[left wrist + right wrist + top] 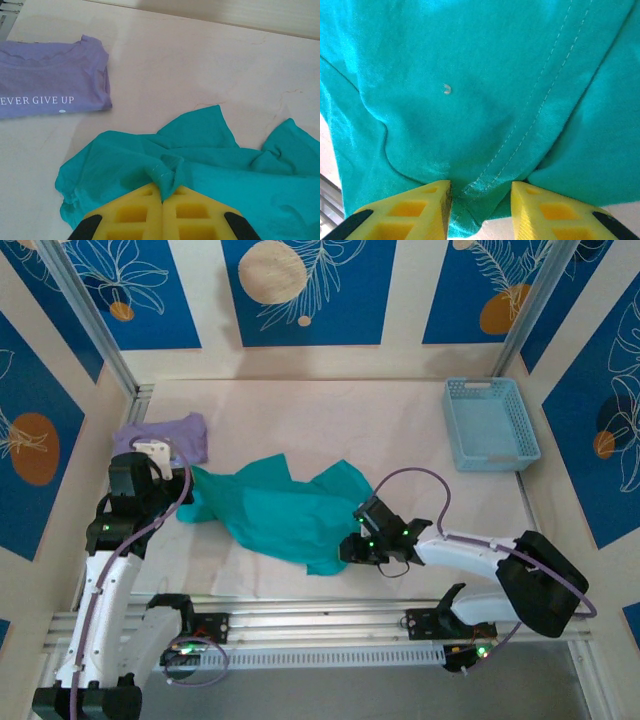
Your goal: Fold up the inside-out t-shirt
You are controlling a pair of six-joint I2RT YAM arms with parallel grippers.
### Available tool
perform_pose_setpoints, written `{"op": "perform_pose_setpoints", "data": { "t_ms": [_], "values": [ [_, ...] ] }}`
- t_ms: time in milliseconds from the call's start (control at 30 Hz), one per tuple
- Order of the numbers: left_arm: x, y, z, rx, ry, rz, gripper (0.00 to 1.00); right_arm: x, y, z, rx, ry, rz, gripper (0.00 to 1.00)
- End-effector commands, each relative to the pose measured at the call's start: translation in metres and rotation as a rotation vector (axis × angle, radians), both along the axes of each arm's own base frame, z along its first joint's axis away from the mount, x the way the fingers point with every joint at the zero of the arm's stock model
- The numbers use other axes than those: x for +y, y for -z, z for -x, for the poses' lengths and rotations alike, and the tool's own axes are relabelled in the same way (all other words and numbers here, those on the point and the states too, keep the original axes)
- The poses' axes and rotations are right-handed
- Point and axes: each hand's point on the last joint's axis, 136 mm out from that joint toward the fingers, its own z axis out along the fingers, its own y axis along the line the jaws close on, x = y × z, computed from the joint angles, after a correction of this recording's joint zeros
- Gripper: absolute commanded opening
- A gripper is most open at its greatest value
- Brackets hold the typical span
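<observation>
The inside-out t-shirt is teal-green and lies crumpled across the middle of the table. My left gripper is at its left end. In the left wrist view that gripper is shut on a bunched stitched edge of the t-shirt. My right gripper is at the shirt's near right corner. In the right wrist view its yellow fingers stand apart, and a double-stitched hem of the t-shirt lies in the gap of the gripper, unpinched.
A folded lavender-purple shirt lies at the back left, close behind my left gripper; its white lettering faces up. A light blue basket stands at the back right. The pale table is bordered by a metal rail along the near edge.
</observation>
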Motion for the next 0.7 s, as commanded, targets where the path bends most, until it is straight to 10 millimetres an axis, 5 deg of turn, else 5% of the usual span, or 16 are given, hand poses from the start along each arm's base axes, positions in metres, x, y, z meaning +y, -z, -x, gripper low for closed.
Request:
{"op": "perform_pose_setpoints", "data": {
  "t_ms": [0, 300, 667],
  "values": [
    [0.0, -0.002, -0.003, -0.018, 0.013, 0.004, 0.0, 0.001, 0.003, 0.001, 0.019, 0.007, -0.009, 0.38],
    [-0.001, -0.001, -0.003, -0.016, 0.014, 0.005, 0.0, 0.008, 0.003, 0.001, 0.029, 0.013, -0.049, 0.4],
    [-0.001, -0.001, -0.003, -0.016, 0.017, 0.006, 0.0, 0.021, -0.005, -0.003, 0.02, -0.007, -0.122, 0.27]
  ]
}}
